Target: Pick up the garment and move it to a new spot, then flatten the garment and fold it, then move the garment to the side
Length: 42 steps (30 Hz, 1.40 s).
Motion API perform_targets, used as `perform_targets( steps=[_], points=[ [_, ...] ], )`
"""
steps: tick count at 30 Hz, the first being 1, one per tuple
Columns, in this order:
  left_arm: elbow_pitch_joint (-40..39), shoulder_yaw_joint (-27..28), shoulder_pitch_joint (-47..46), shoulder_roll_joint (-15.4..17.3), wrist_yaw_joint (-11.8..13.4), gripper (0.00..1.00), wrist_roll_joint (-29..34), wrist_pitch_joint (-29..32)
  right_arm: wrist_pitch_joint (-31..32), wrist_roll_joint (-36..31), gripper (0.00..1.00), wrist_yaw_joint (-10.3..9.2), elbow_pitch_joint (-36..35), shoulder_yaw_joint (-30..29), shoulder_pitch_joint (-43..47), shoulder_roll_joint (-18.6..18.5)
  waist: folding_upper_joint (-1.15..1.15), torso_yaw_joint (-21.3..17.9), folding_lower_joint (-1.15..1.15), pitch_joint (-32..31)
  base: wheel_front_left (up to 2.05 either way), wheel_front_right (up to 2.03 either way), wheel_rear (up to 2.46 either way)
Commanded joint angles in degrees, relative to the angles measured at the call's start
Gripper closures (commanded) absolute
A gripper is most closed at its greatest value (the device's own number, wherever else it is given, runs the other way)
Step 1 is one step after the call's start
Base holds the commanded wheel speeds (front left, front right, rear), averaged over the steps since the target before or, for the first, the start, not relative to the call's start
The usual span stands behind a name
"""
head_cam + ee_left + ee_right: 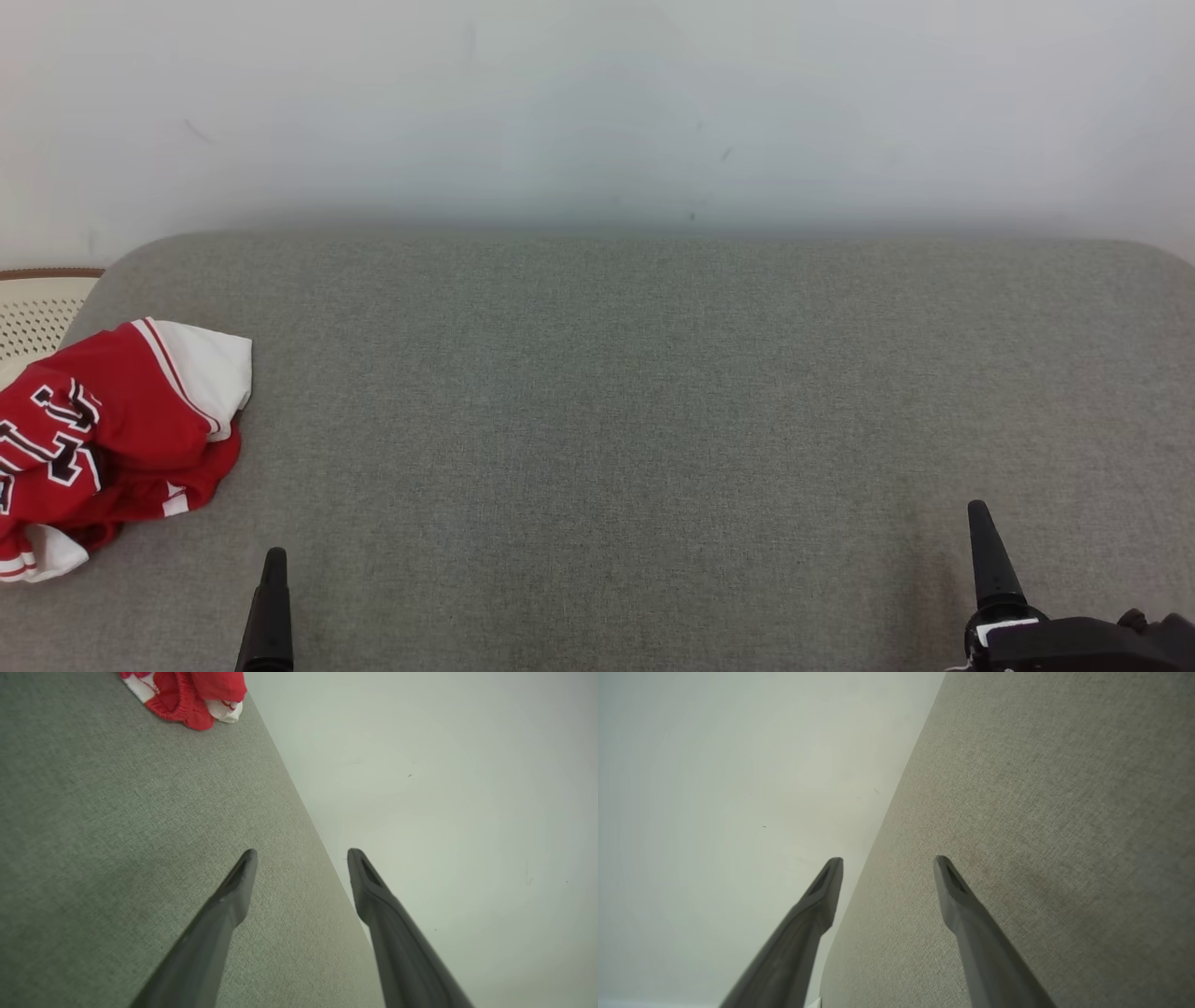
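The garment (112, 429) is a red jersey with white trim and dark lettering. It lies crumpled at the left edge of the grey cushion (616, 392), and its bunched hem (187, 700) appears at the top of the left wrist view. My left gripper (301, 851) hovers open over the cushion, well short of the garment, with nothing between its fingers. One of its fingers (273, 597) rises at the lower left of the head view. My right gripper (887, 858) is open and empty too, far to the right, with one finger (985, 551) in the head view.
A pale wall (597, 112) stands right behind the cushion's rounded far edge. A cream perforated basket with a brown rim (37, 308) sits beyond the cushion's left end, just behind the garment. Bare grey fabric stretches from the garment to the right side.
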Motion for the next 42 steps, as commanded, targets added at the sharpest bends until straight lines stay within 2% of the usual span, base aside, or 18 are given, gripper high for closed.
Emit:
perform_targets(
  steps=[1, 16, 30, 42],
  points=[
    [-1.7, -0.4, -0.2, 0.4, 0.5, 0.0, 2.9, -0.6, -0.6, -2.9, 0.0, 0.02, -1.1, 0.5, -1.0, -0.4, 0.0, 0.0, 0.0, 0.0, 0.0, 0.0, 0.0],
    [-4.0, -2.3, 0.6, 0.5, 3.5, 0.0, 20.2, -3.6, -3.2, -21.5, 0.0, 0.03, -1.0, 1.2, -1.1, -0.3, 0.0, 0.2, 0.0, -0.2, 0.0, 0.0, 0.0],
    [-5.0, -4.0, 0.8, 1.3, 6.1, 0.0, 33.1, -6.0, -2.3, -32.3, 0.0, 0.04, -3.1, 1.8, -0.9, -0.3, 0.0, 0.4, 0.0, -0.3, 0.0, 0.0, 0.0],
    [-5.3, -5.3, 0.6, 2.4, 7.6, 0.0, 41.0, -7.9, -3.1, -40.4, 0.0, 0.04, -5.0, 2.9, -0.5, -0.3, 0.0, 0.5, 0.0, -0.6, 0.0, 0.0, 0.0]
  ],
)
